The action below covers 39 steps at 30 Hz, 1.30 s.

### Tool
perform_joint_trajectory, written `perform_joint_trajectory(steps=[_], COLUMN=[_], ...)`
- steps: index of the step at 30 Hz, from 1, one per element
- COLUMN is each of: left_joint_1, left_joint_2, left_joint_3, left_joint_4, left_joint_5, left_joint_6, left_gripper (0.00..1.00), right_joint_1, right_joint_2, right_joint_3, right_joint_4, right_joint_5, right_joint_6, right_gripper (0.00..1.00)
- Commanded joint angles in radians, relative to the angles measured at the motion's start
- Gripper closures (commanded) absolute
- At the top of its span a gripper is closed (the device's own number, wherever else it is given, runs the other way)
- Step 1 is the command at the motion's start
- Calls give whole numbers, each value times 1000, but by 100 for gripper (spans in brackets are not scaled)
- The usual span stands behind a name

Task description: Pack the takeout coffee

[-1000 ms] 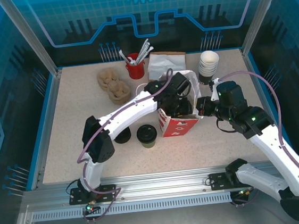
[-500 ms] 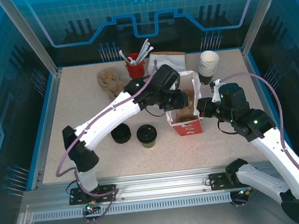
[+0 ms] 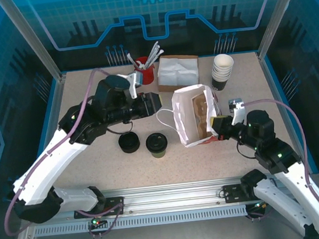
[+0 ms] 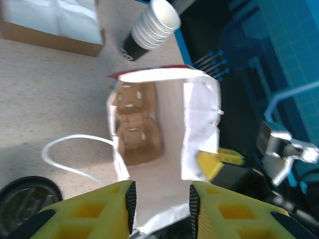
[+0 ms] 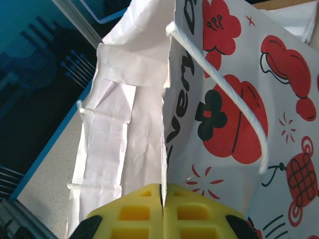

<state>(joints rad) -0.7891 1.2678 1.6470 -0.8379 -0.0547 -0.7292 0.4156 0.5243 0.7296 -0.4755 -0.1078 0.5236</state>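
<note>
While right gripper [image 5: 163, 193] clamps paper bag [image 3: 183, 129] by its side wall, left gripper [image 3: 153, 104] hangs parted and empty left of bag; takeout coffee [image 3: 157, 144] stands on table [image 3: 175, 163], between black lid [image 3: 129, 142] and bag.

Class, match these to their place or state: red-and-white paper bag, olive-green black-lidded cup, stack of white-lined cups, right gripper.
1 red-and-white paper bag
2 olive-green black-lidded cup
3 stack of white-lined cups
4 right gripper

A far right corner of the table
B shut on the bag's wall
C open, brown carrier inside
D left of the bag

Pairs: 1-C, 2-D, 3-A, 4-B
</note>
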Motion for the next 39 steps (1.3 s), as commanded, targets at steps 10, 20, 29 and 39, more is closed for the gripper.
perform_joint_trajectory(steps=[10,20,29,39], left_joint_1=[74,96,112,117], left_joint_2=[-66,-49,-48,-65], left_joint_3=[-153,-165,-200,-234], left_joint_4=[54,56,53,56], left_joint_5=[-39,-29,-25,-28], left_joint_6=[9,4,-24,-45], left_gripper=[64,64,63,62], right_joint_1=[-13,-15,-98,-248], right_joint_2=[-167,-30,182,412], right_joint_3=[-81,23,233,329], right_joint_4=[88,-2,-194,-209], right_joint_5=[-127,-13,56,-180], right_joint_6=[-100,-12,228,351], right_gripper=[100,100,100,100])
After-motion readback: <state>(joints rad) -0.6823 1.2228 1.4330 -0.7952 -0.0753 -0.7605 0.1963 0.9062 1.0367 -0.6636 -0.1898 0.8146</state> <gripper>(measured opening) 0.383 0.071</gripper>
